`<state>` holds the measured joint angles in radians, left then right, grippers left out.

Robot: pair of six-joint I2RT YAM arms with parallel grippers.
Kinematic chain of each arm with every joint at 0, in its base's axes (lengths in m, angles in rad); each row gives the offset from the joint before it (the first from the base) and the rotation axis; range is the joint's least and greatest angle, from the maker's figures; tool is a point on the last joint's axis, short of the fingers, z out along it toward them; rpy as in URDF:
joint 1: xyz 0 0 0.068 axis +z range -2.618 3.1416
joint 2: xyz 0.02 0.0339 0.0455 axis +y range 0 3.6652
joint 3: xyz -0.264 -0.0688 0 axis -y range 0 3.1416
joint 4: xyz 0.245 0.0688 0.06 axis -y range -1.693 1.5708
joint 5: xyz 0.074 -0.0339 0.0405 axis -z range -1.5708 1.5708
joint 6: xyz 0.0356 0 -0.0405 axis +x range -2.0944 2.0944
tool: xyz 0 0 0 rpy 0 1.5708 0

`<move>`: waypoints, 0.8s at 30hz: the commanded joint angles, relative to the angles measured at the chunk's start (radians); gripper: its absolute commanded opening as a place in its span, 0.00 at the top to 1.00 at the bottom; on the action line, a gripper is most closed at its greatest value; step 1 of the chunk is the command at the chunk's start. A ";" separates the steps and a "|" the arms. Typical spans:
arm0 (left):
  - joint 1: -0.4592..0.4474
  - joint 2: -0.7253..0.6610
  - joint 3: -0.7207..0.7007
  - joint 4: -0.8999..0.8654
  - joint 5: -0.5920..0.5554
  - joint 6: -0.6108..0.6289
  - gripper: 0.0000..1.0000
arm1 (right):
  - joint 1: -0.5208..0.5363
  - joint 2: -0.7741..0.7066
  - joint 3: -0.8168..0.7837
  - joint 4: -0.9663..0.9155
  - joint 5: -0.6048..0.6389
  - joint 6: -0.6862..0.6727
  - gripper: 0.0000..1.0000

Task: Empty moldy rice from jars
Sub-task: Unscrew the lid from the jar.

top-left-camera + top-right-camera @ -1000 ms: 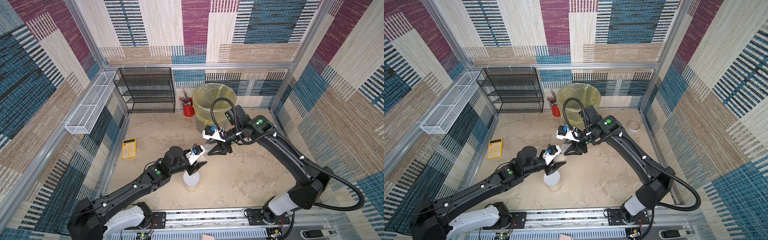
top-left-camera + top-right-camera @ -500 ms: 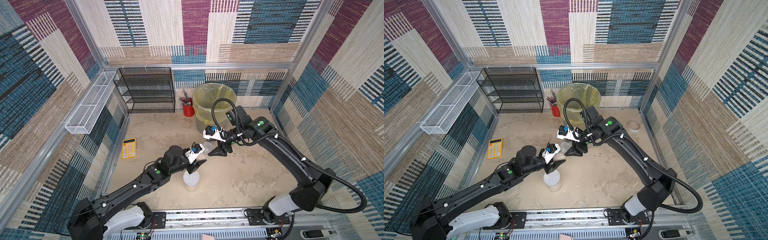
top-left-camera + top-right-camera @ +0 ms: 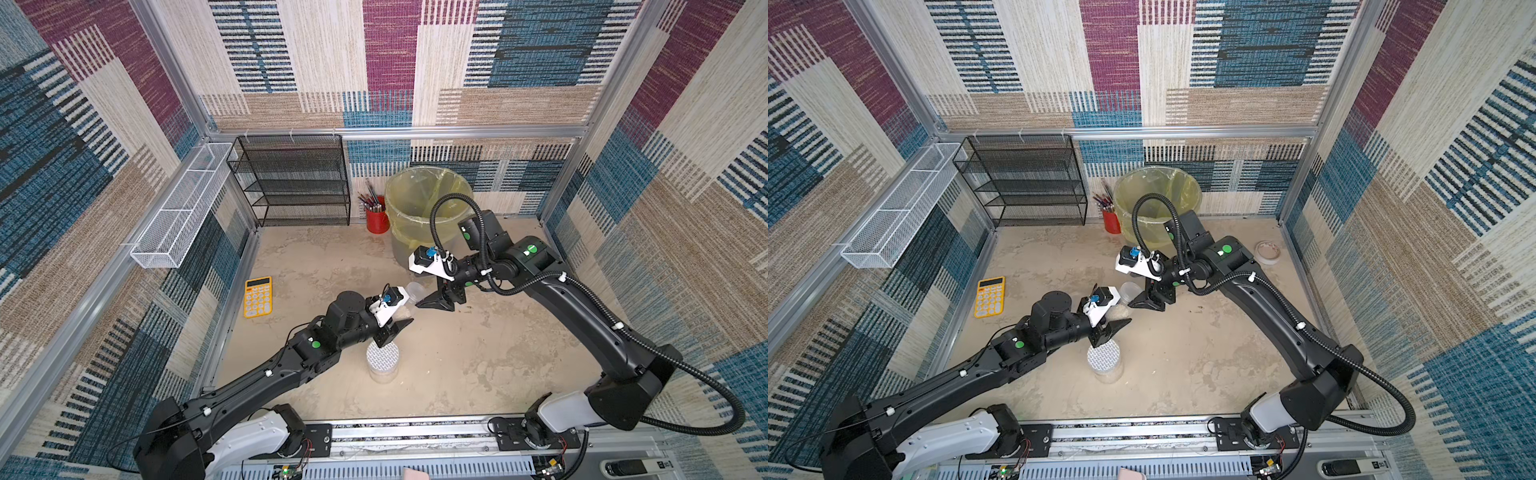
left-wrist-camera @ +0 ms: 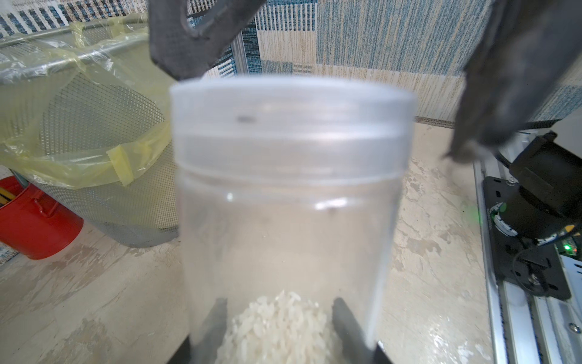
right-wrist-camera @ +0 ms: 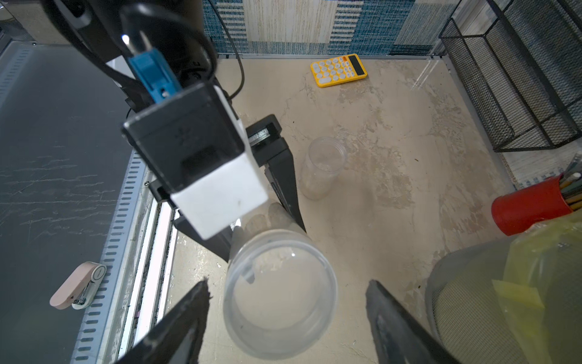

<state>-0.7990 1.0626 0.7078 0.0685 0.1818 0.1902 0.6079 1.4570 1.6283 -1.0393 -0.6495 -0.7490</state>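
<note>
My left gripper [image 4: 280, 334] is shut on the lower part of a clear jar [image 4: 289, 195], held tilted above the table with its clear lid [image 5: 280, 299] on. Moldy rice [image 4: 277, 324] lies at the jar's bottom between the fingers. Both top views show this jar [image 3: 414, 289] [image 3: 1128, 291] held by the left gripper [image 3: 404, 311] [image 3: 1119, 316]. My right gripper [image 5: 286, 315] [image 3: 424, 297] [image 3: 1138, 299] is open, its jaws standing either side of the lid without touching it. A jar with a white grid lid [image 3: 382, 359] [image 3: 1103, 357] stands below the left gripper. A third clear jar [image 5: 321, 167] stands on the table.
A mesh bin lined with a yellow bag [image 3: 428, 199] stands behind the right gripper, a red pencil cup [image 3: 377, 220] beside it. A yellow calculator [image 3: 257, 297] lies left, a black mesh rack [image 3: 291, 183] at the back, a tape roll [image 3: 1266, 252] far right.
The right gripper's jaws have spread wider apart around the jar's lid. The left arm and the jar it holds have stayed in place.
</note>
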 commanded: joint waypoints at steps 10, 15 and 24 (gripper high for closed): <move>0.001 -0.013 0.002 0.037 -0.022 -0.007 1.00 | 0.001 -0.167 -0.100 0.183 0.037 0.127 0.01; 0.001 -0.021 -0.011 0.057 -0.059 0.003 1.00 | 0.000 -0.240 -0.124 0.323 0.214 0.482 0.01; 0.001 -0.019 -0.019 0.075 -0.087 0.021 1.00 | -0.033 -0.106 0.033 0.103 0.197 1.117 0.01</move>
<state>-0.7986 1.0492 0.6949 0.0780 0.1066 0.1951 0.5777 1.3388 1.6627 -0.8566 -0.4416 0.0757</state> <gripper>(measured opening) 0.552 0.995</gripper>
